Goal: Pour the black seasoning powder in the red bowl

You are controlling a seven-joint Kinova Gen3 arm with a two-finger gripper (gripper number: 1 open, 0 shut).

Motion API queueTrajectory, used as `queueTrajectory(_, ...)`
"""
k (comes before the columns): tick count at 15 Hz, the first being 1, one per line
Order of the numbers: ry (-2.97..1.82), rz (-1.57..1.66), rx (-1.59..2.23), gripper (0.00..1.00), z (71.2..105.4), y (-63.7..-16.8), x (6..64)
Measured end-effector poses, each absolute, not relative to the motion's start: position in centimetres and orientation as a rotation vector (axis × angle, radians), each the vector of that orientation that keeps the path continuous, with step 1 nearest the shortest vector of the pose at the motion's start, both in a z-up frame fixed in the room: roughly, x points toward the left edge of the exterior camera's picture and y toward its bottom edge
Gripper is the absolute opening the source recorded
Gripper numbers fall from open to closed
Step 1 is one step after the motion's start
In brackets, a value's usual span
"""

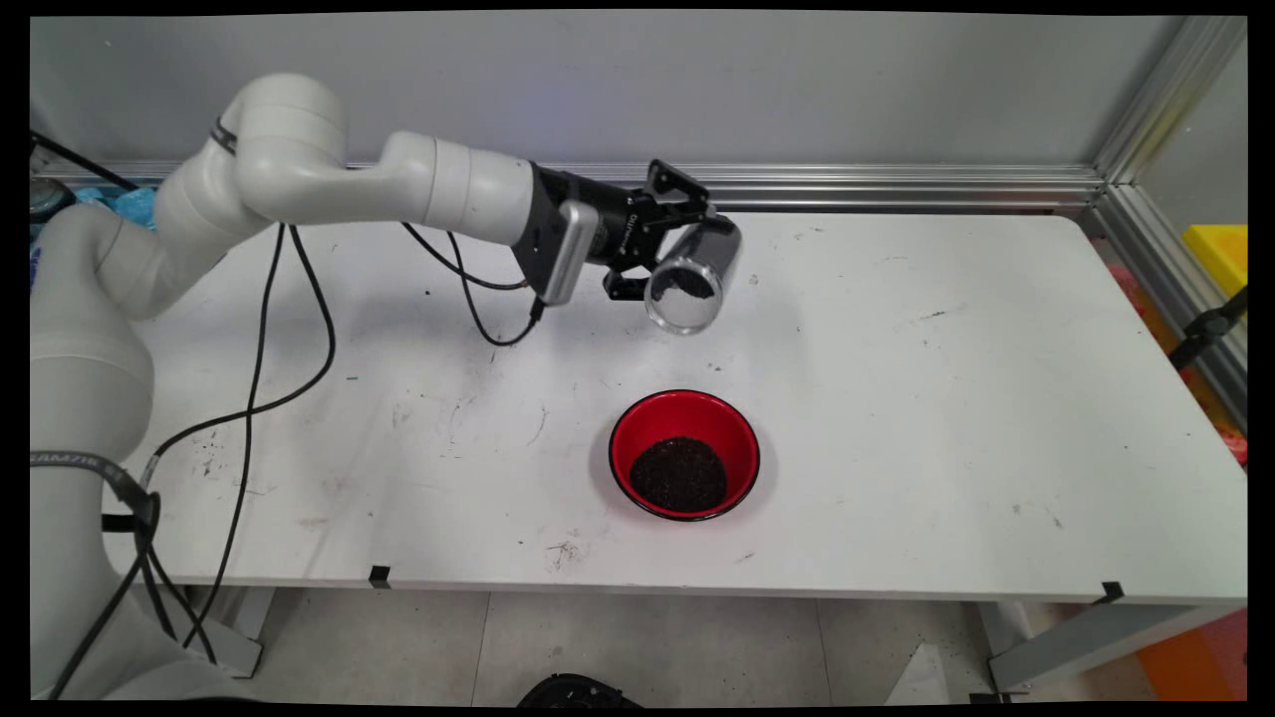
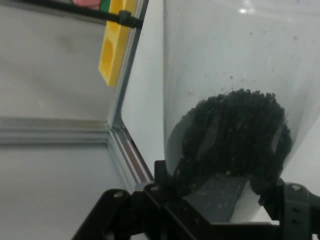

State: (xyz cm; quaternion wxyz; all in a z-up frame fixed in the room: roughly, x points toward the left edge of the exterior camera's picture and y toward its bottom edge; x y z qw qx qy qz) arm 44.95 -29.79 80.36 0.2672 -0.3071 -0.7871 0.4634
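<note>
My gripper [image 1: 677, 234] is shut on a clear plastic cup [image 1: 694, 276], held on its side above the table with its mouth turned toward the near edge. A small heap of black grains [image 1: 687, 286] lies inside the cup. Close up in the hand view, the clear plastic cup [image 2: 240, 75] fills the right side, the black grains [image 2: 235, 135] resting against its wall just above the gripper [image 2: 220, 192]. Lower down, a red bowl [image 1: 722, 428] stands on the table, a round mound of the same black grains [image 1: 678, 475] in its bottom.
The white table [image 1: 946, 398] carries scuffs and scattered black specks. Black cables [image 1: 259, 368] hang from the arm over the table's left part. An aluminium rail [image 1: 896, 184] runs along the back wall, and a yellow block [image 1: 1220, 254] sits beyond the right edge.
</note>
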Motion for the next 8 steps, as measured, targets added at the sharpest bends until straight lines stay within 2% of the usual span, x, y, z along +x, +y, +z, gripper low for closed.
queueTrajectory(8, -1.989, 1.499, -1.169, 0.0, 79.0, -30.1, 43.2)
